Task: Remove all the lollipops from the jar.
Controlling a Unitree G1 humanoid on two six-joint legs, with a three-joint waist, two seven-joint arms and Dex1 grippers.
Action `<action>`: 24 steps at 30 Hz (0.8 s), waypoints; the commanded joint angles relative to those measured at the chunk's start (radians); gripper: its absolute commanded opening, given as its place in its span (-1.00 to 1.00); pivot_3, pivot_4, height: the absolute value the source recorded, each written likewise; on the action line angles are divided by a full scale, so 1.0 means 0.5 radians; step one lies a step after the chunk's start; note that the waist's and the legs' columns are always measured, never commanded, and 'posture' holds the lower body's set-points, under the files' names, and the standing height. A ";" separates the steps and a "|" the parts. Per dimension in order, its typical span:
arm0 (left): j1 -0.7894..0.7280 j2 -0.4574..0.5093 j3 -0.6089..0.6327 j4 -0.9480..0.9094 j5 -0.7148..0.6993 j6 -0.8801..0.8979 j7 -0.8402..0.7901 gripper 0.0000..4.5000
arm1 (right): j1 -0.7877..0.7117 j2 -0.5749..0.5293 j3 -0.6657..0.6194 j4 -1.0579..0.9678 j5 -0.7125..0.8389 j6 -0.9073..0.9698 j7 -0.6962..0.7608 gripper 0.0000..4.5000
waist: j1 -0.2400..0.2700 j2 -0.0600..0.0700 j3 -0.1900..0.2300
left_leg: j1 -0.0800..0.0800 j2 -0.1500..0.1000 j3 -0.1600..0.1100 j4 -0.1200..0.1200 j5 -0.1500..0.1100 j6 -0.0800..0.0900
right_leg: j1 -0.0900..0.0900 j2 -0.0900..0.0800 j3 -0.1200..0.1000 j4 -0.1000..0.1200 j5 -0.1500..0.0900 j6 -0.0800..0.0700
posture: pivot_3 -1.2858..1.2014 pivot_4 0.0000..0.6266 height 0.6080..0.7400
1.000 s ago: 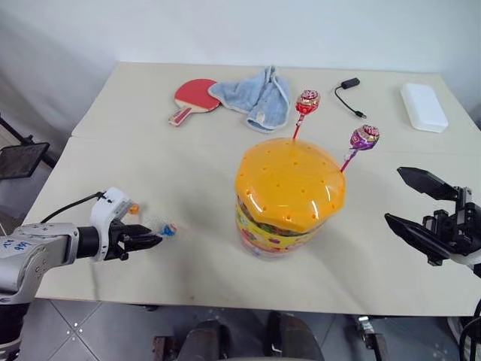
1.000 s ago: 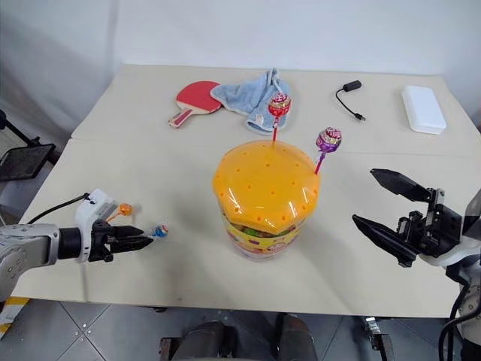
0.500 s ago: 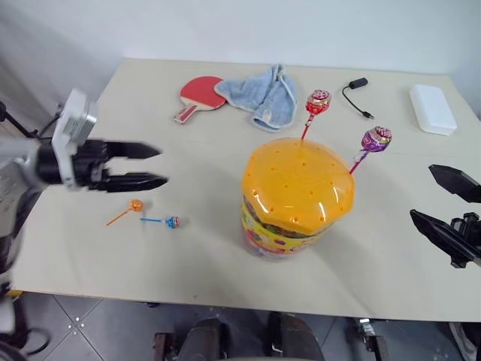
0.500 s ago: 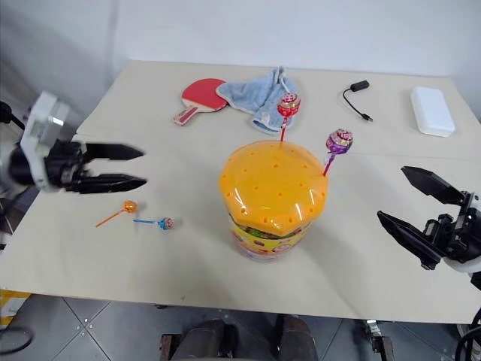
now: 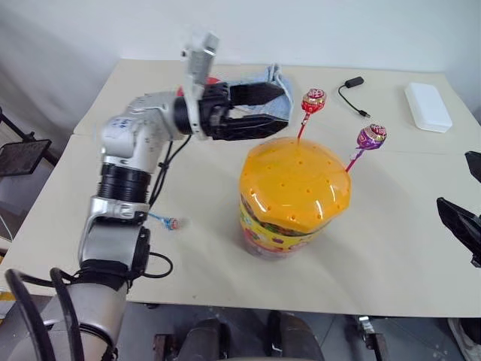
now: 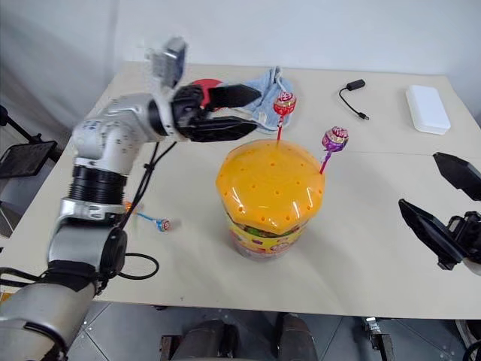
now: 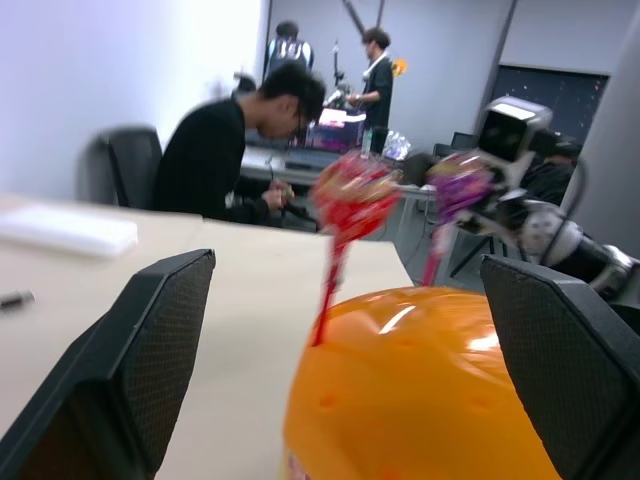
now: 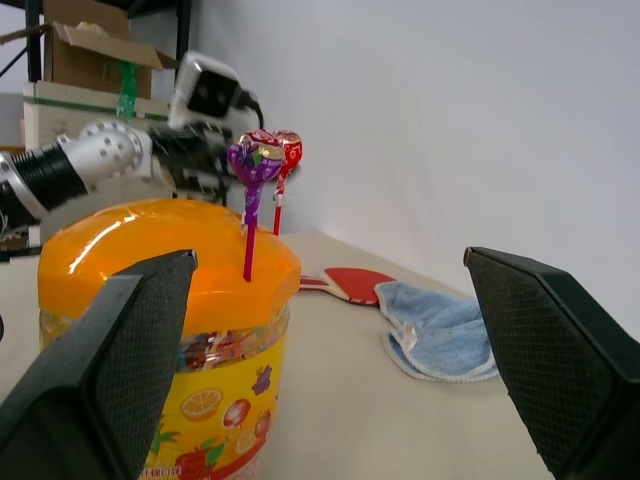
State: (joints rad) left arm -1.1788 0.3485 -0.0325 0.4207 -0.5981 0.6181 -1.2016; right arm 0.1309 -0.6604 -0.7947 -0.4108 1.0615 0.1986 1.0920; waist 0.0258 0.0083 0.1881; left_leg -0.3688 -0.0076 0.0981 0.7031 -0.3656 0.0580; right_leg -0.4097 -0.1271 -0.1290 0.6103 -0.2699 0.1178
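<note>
Two lollipops, a red one [image 5: 313,100] and a purple one [image 5: 370,136], stand in the jar [image 5: 293,197] mid-bench, sticks nearly upright, leaning slightly right. One blue-pink lollipop [image 5: 172,222] lies flat on the bench [image 5: 391,248] left of the jar, stick pointing left, with an orange lollipop by its stick end. Left claw [image 5: 274,111] hangs spread wide, empty, beside the red one; right claw [image 6: 443,207] gapes empty near the bench's right edge.

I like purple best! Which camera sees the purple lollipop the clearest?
The right wrist view: the purple lollipop stands sharp and close, stuck in the jar lid. Both eye views show it small and far; the left wrist view shows it blurry.
</note>
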 commanded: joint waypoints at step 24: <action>-0.296 -0.137 0.294 0.173 -0.115 0.278 0.091 -0.98 | -0.034 0.030 0.200 -0.161 0.141 0.035 0.027 1.00 | 0.001 -0.001 0.001 | -0.002 0.000 -0.004 0.000 0.000 0.001 | 0.000 -0.001 -0.002 -0.002 0.000 0.001 | 0.03 -0.52 1.00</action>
State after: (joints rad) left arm -1.2660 0.2559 0.0304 0.5143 -0.5913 0.7412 -1.1681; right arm 0.1189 -0.6508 -0.6890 -0.4554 1.1079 0.2189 1.0985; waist 0.0265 0.0076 0.1886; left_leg -0.3703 -0.0075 0.0958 0.7032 -0.3654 0.0584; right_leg -0.4096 -0.1274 -0.1303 0.6094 -0.2698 0.1182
